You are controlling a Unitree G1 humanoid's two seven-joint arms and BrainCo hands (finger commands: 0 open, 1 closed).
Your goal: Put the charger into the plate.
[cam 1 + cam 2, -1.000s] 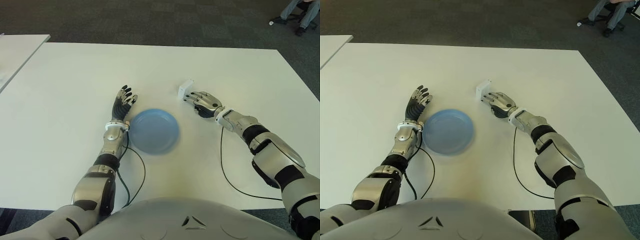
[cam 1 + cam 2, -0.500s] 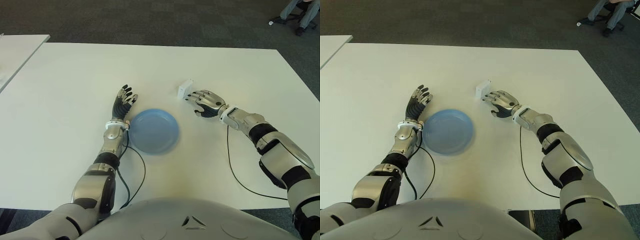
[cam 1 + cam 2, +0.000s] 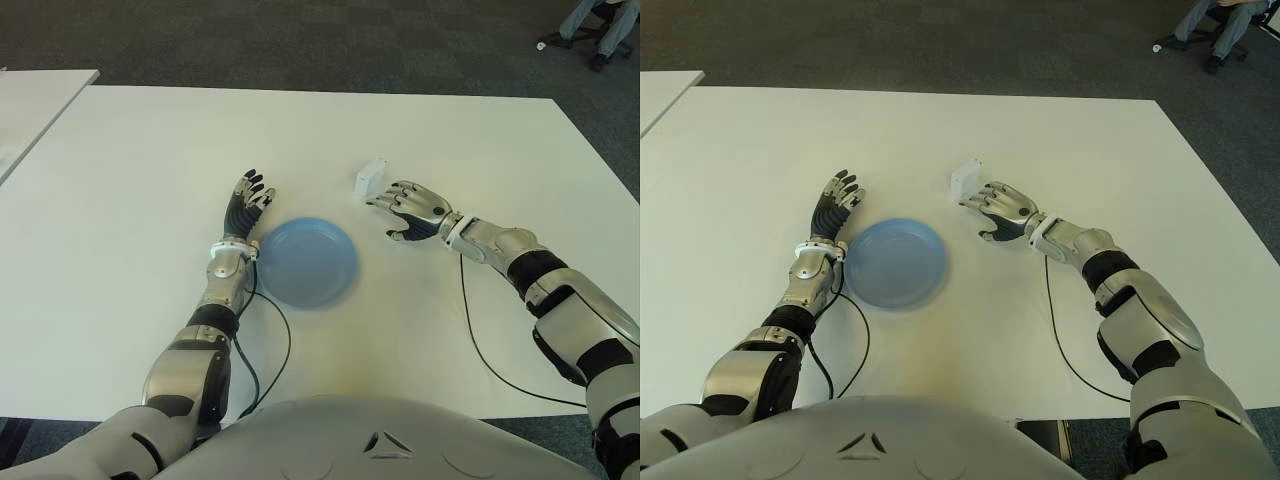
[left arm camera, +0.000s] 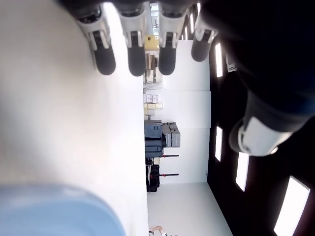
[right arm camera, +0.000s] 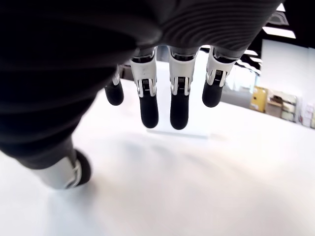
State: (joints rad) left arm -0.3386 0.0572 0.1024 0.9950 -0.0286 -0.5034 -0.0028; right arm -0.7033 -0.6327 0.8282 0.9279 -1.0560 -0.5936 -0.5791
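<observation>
A small white charger [image 3: 371,178] stands on the white table [image 3: 150,150], right of and a little beyond the blue plate [image 3: 306,262]. My right hand [image 3: 405,207] hovers just right of the charger, fingers spread, its fingertips [image 5: 160,110] close to the charger [image 5: 182,129] but holding nothing. My left hand [image 3: 245,205] shows flat at the plate's left rim, fingers extended. The plate holds nothing.
A second white table [image 3: 30,100] stands at the far left. A thin black cable [image 3: 470,340] trails from my right forearm over the table, another [image 3: 275,350] from the left. A seated person's legs [image 3: 600,25] show at the far right corner.
My right hand has drawn back to the right and closed a little, no longer touching the charger. The charger, the plate and the left hand stay put.
</observation>
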